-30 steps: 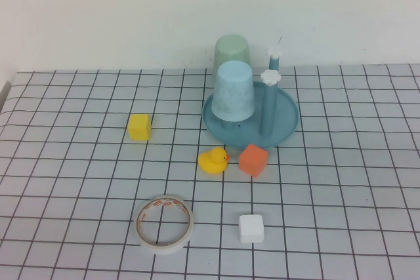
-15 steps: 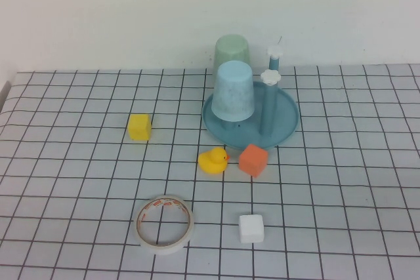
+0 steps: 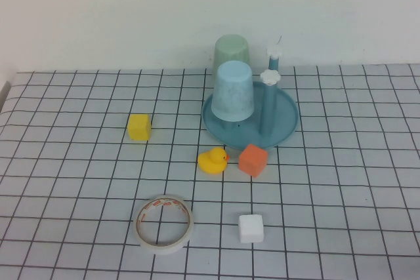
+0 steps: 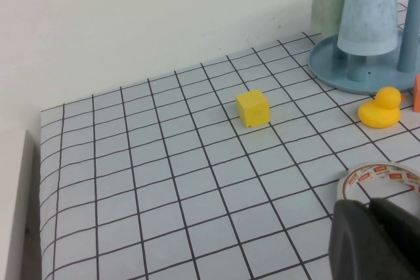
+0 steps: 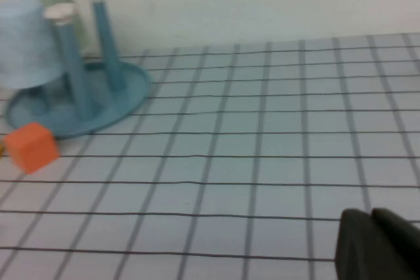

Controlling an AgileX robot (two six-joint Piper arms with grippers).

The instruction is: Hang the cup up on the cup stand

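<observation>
From my high view, the light blue cup [image 3: 232, 91] sits inverted over a peg of the cup stand [image 3: 283, 124], in front of the pale green cup [image 3: 231, 54]. I see the left gripper [image 4: 374, 240] held well above table height and the right gripper [image 5: 377, 244] over bare grid, well apart from the stand; I cannot tell either claw's state.

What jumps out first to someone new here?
The light blue cup sits upside down on a peg of the teal cup stand at the back, a green cup behind it. The left gripper and right gripper are held well above table height.
</observation>
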